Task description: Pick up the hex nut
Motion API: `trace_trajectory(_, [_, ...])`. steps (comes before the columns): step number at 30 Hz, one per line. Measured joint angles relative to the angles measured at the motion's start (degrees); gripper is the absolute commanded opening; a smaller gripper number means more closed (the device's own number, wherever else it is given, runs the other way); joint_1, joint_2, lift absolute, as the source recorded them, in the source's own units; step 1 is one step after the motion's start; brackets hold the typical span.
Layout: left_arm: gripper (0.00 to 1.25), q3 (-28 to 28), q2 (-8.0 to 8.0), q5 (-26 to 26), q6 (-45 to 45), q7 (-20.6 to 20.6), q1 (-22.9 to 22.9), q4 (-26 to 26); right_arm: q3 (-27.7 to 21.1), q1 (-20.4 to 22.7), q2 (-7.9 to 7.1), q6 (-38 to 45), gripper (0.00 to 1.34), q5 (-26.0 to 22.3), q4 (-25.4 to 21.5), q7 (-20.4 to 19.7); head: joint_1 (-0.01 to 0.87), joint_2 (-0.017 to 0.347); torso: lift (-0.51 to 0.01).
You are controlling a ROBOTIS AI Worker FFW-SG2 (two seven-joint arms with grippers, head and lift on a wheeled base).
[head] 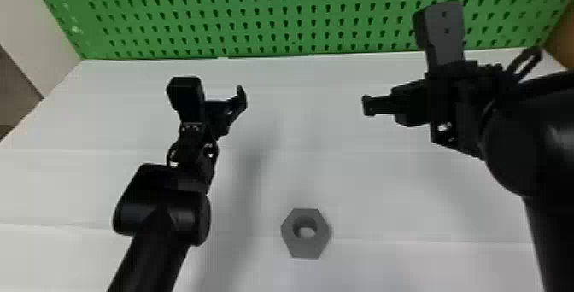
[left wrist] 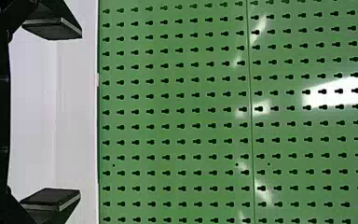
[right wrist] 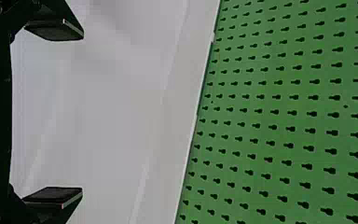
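A grey hex nut point(head: 305, 250) lies flat on the white table, its round hole facing up, low in the head view and a little right of centre. Farther back and to the left, my left gripper point(head: 220, 114) is held above the table. My right gripper point(head: 412, 103) is also above the table, back and to the right of the nut. In the left wrist view, the left gripper point(left wrist: 51, 114) has its fingers wide apart and holds nothing. The right gripper point(right wrist: 53, 114) likewise stands open with bare table behind its gap. Neither gripper touches the nut.
The white tabletop point(head: 341, 176) runs back to an upright green pegboard point(head: 277, 13). The left forearm point(head: 153, 244) extends over the table's left part; the thick right arm point(head: 542, 150) borders the right side. A light wall is left of the pegboard.
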Motion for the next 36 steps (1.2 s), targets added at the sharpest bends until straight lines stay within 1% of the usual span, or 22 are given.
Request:
trace_trajectory(7, [1.16,0.0,0.0,-0.1,0.0,0.0,-0.04,0.01,1.15,-2.6,0.39,7.7,1.21,-2.75,2.9,0.0,0.785,0.16,-0.077])
trace_trajectory(11, [1.16,0.05,0.0,-0.17,0.0,-0.02,-0.09,0.01,1.56,-3.64,0.4,9.91,1.21,-4.91,5.15,0.0,0.785,0.16,-0.077])
trace_trajectory(19, [1.16,0.06,0.0,-0.26,0.0,-0.02,-0.07,0.03,4.05,-5.36,0.26,11.58,1.21,-7.07,8.99,0.0,0.785,0.16,-0.077])
trace_trajectory(36, [1.16,0.13,0.06,-0.68,0.0,-0.01,-0.37,0.12,9.7,-7.76,-0.15,11.36,1.21,-9.85,17.37,0.0,0.785,0.16,-0.077])
